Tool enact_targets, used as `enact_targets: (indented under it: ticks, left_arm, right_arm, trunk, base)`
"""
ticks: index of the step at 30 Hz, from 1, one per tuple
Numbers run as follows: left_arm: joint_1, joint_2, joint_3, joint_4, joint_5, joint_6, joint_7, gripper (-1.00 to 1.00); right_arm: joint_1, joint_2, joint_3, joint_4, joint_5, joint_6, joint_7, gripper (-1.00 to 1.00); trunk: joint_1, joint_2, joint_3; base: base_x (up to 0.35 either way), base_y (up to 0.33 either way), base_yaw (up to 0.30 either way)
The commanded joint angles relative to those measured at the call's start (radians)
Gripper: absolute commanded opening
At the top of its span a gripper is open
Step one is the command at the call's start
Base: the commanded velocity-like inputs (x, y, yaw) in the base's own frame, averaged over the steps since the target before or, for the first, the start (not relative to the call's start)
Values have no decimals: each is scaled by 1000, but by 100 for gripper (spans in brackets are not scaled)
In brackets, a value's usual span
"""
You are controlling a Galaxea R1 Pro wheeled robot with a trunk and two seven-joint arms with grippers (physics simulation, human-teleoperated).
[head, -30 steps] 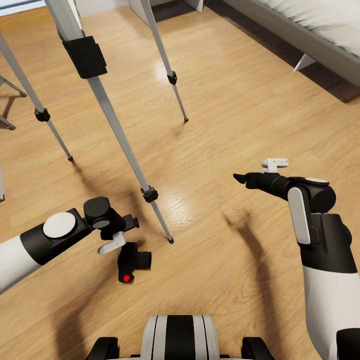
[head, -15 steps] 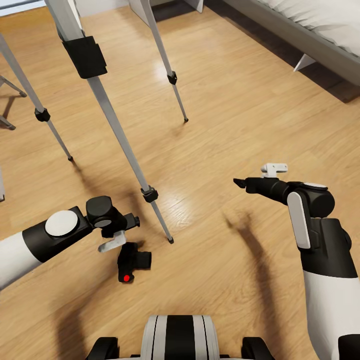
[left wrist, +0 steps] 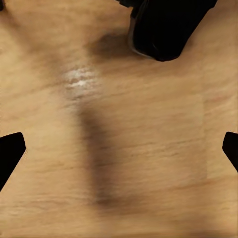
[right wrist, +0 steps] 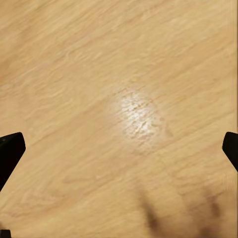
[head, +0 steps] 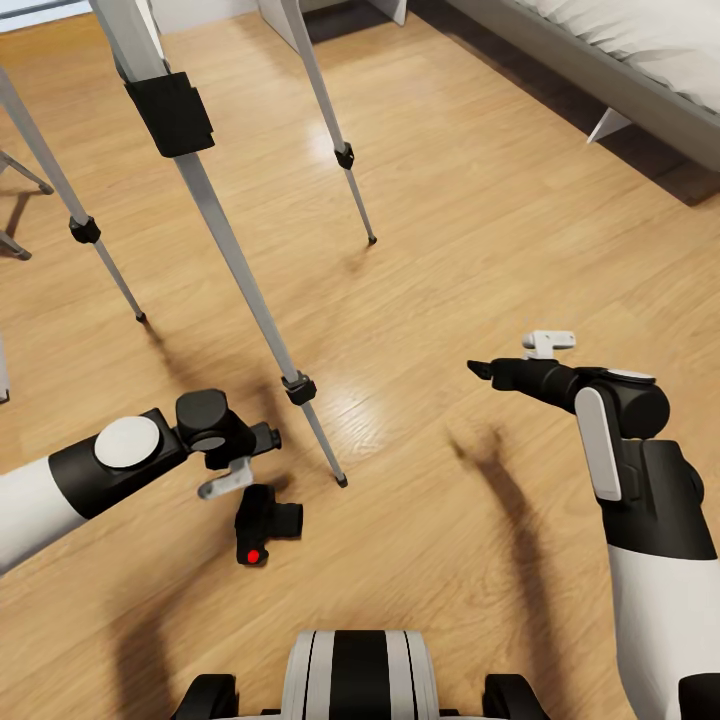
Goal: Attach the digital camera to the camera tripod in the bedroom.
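Matte black digital camera (head: 262,520), one, lies below our spread left gripper (head: 243,468); three smooth metal camera tripod (head: 205,205) legs; our right gripper (right wrist: 119,148) spread.

Both arms have smooth white forearm shells that end in glossy black wrist housings. The left arm (head: 70,485) carries a round white cap on its black wrist joint, then a black cylindrical joint and a small pale grey bracket. The right arm (head: 640,470) bears a long white oval inlay and a white bracket near its tip. The trunk (head: 358,675) is white with 2 thin black stripes flanking 1 broad black band.
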Motion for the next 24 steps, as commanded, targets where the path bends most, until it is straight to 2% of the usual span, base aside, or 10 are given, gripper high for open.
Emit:
enact_targets:
  ticks: [1, 6, 14, 24]
  left_arm:
    - [-4, 0, -13, 1, -5, -8, 5, 100]
    - [-21, -3, -56, 17, -8, -15, 18, 100]
    - [-37, -13, -98, 38, -14, -20, 29, 100]
    - [-42, -28, -152, 53, -52, -24, 38, 100]
  right_arm:
    - [0, 0, -3, -1, -1, 5, 3, 100]
    - [4, -1, -8, -1, -1, 5, 2, 100]
    - [15, -2, -12, -1, -1, 5, 1, 100]
    - [20, -2, -13, -1, -1, 5, 1, 100]
  trunk:
    - [0, 0, -1]
    - [0, 0, -1]
    - [0, 0, -1]
    - [0, 0, -1]
  base:
    - [0, 0, 0]
    - [0, 0, 0]
    - [0, 0, 0]
    - [0, 0, 0]
